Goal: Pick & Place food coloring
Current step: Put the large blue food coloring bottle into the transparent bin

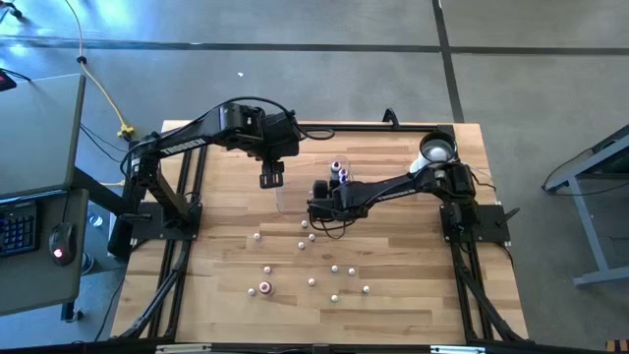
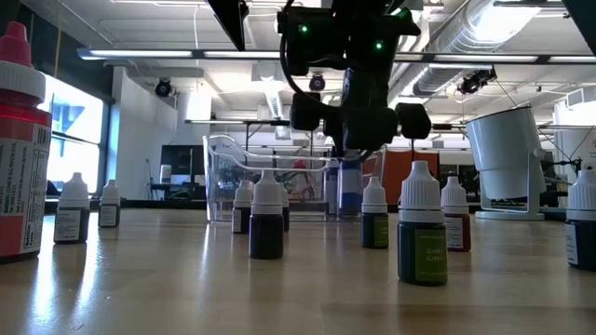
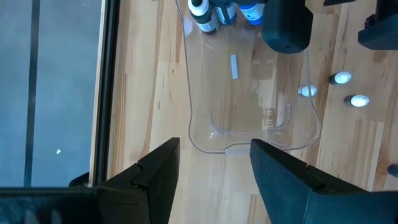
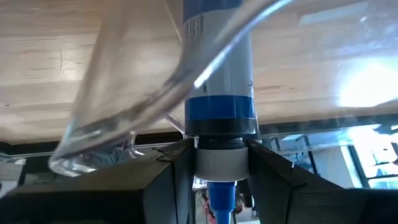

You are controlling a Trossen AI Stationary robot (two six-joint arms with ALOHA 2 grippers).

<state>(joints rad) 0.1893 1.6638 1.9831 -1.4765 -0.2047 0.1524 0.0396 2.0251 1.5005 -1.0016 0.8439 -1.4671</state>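
Several tiny food coloring bottles with whitish caps stand loose on the wooden table (image 1: 324, 315), for instance one with a red top (image 1: 263, 288) and others (image 2: 266, 219). A clear shallow tray (image 3: 249, 106) lies mid-table with two bottles (image 3: 205, 14) standing in its far end. My right gripper (image 4: 217, 155) is shut on a blue bottle (image 2: 350, 191) over that end of the tray (image 2: 223, 177). My left gripper (image 3: 214, 165) is open and empty above the tray's other end, in the high view (image 1: 271, 180). My right gripper pinches the blue bottle's white ribbed cap collar (image 4: 217, 169) between its two fingers, one on each side. The fingers come in at a slant, about halfway between level and straight down. The bottle hangs upright below them inside the tray's wall (image 4: 155, 93); whether its base touches the tray floor I cannot tell.
A larger white cup-like object (image 1: 435, 150) stands at the table's far right corner, also in the low view (image 2: 507, 158). Loose bottles (image 1: 334, 267) spread over the table's near middle. A big red-labelled bottle (image 2: 19, 158) stands close to the low camera.
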